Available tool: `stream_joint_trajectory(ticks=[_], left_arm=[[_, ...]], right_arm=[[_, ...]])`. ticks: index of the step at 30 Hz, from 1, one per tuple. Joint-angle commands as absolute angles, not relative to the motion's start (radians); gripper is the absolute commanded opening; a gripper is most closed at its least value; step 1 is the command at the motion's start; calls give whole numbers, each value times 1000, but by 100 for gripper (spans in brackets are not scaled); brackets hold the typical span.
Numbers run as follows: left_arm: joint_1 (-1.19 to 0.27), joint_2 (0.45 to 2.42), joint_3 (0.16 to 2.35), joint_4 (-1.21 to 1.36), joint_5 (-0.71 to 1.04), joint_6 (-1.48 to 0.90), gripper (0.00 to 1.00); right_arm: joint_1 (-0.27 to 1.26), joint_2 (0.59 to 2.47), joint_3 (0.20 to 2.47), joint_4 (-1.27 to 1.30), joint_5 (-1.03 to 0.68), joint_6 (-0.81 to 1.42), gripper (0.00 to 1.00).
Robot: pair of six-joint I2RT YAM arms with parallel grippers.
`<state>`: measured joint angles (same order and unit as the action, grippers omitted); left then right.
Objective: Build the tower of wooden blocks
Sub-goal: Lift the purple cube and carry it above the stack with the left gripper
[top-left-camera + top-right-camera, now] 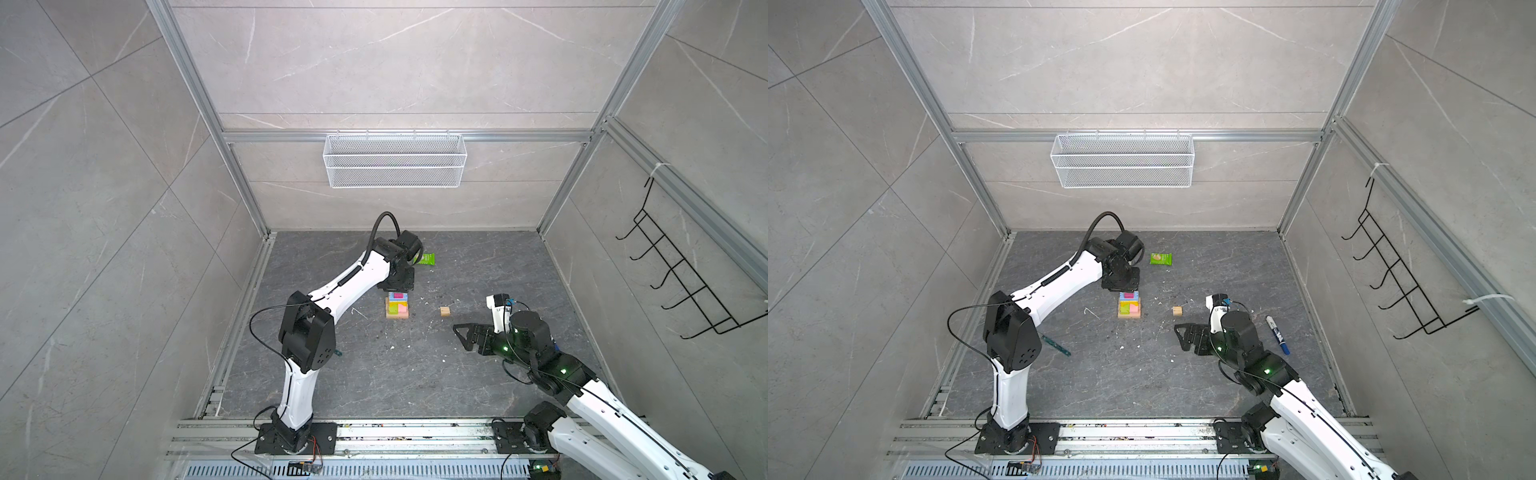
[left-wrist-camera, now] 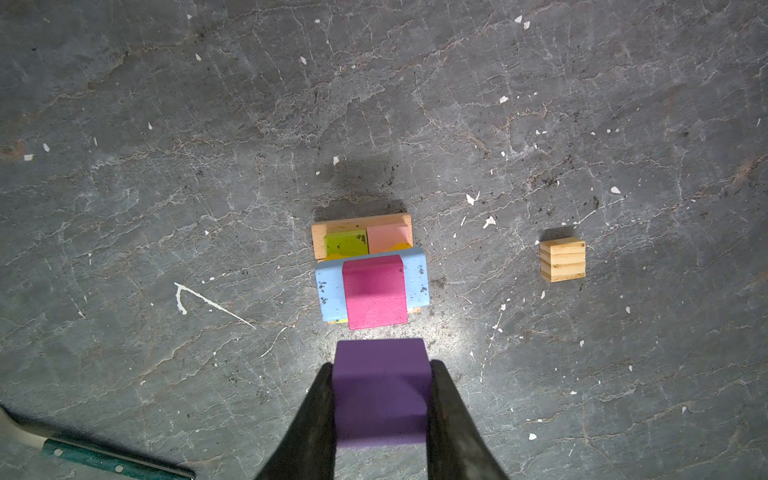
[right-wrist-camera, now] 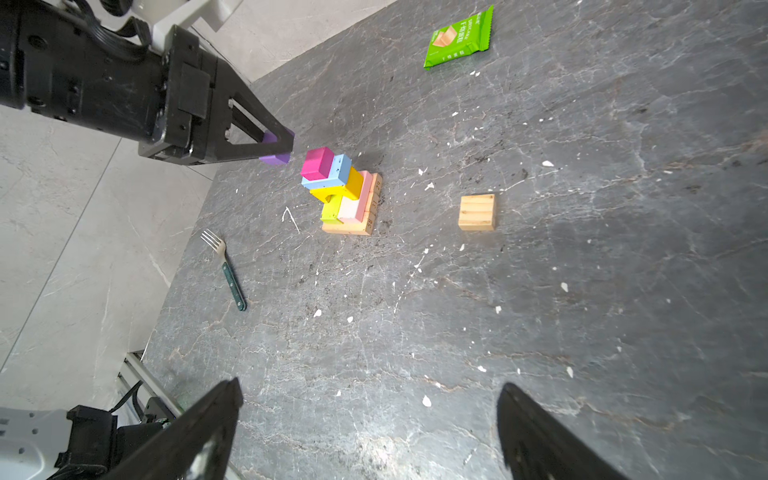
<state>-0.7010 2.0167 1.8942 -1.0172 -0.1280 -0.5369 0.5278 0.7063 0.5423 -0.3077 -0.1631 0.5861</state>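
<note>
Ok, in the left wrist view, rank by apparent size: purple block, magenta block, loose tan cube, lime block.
1. purple block, held nearest the camera, so nearness may inflate it
2. magenta block
3. tan cube
4. lime block, partly covered; its true size against the cube is unsure

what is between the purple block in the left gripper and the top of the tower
Nothing visible. The left gripper holds the purple block just off the magenta block that tops the tower, with open air between them. The loose tan cube lies well aside.
</note>
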Motion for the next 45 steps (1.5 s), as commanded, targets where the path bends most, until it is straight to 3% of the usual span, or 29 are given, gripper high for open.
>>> stream_joint_trajectory(ticks=[1, 45], left_arm=[[-693, 2019, 1927, -1014, -131, -503, 6], [-670, 2060, 1857, -933, -103, -503, 6]], right_arm=[[532, 709, 552, -286, -178, 579, 97], [531, 731, 545, -279, -182, 582, 97]])
